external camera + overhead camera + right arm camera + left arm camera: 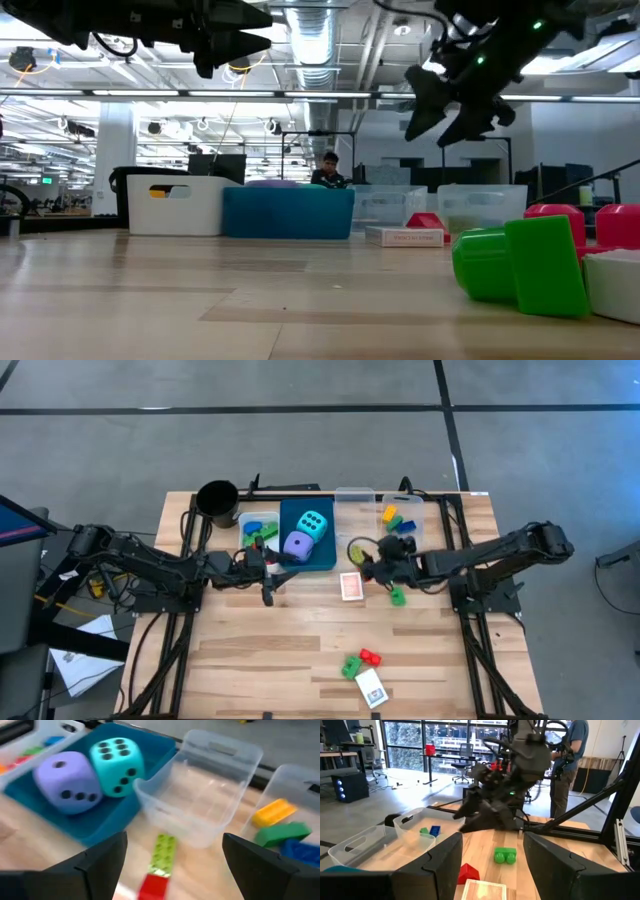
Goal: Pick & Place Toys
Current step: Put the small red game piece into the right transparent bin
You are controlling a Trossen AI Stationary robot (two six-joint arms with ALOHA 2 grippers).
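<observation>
My left gripper [275,572] hangs open above the table, in front of the blue bin [325,560]. The bin holds a cyan die [313,525] and a purple die [297,544]. Facing the left gripper is my right gripper [368,568], open and tipped downward, with nothing between its fingers [172,845]. Below it a lime brick [162,854] lies on the table end to end with a red brick [151,887]. A card [351,586] and a green brick [397,596] lie on the table between the arms. Near the front edge lie green and red bricks [358,662] and another card [370,688].
A white bin [258,528] with bricks, an empty clear bin [355,508] and a clear bin [402,515] holding yellow, green and blue bricks stand along the far edge. A black cup [217,500] stands at the far left. A person [565,765] stands beyond the table.
</observation>
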